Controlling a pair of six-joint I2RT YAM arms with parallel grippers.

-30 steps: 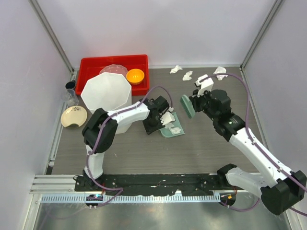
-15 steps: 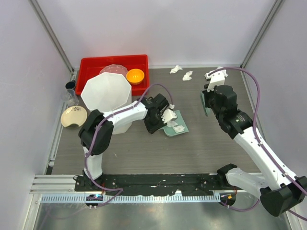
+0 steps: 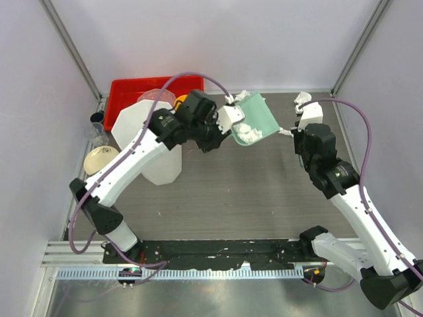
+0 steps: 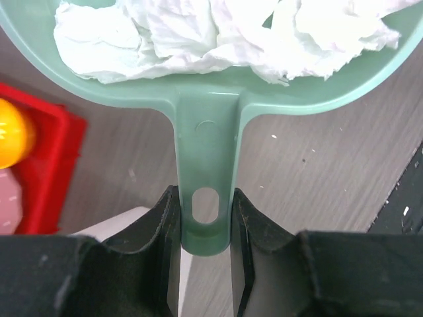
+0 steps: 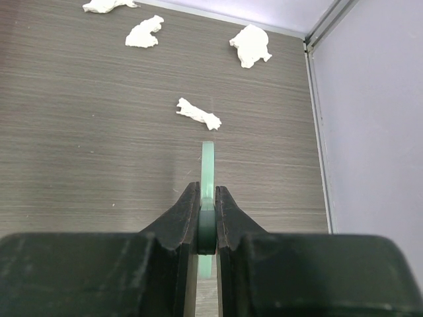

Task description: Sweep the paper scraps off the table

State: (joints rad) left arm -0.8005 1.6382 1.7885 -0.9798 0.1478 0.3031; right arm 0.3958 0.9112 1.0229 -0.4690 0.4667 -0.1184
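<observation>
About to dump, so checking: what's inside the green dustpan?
Crumpled white paper scraps, piled at the handle end of the dustpan held by the left gripper. Anything under the pile is hidden.

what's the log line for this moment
left tool: shut on dustpan | dustpan: holds scraps | right tool: shut on scraper | table: four loose scraps

No writing, number or brand can be read anywhere, plain green dustpan [image 4: 205, 132], plain thin green blade [image 5: 207, 165], unmarked red tray [image 3: 122, 86], unmarked white bin [image 3: 129, 119], bare wood-grain table [image 3: 231, 198]
</observation>
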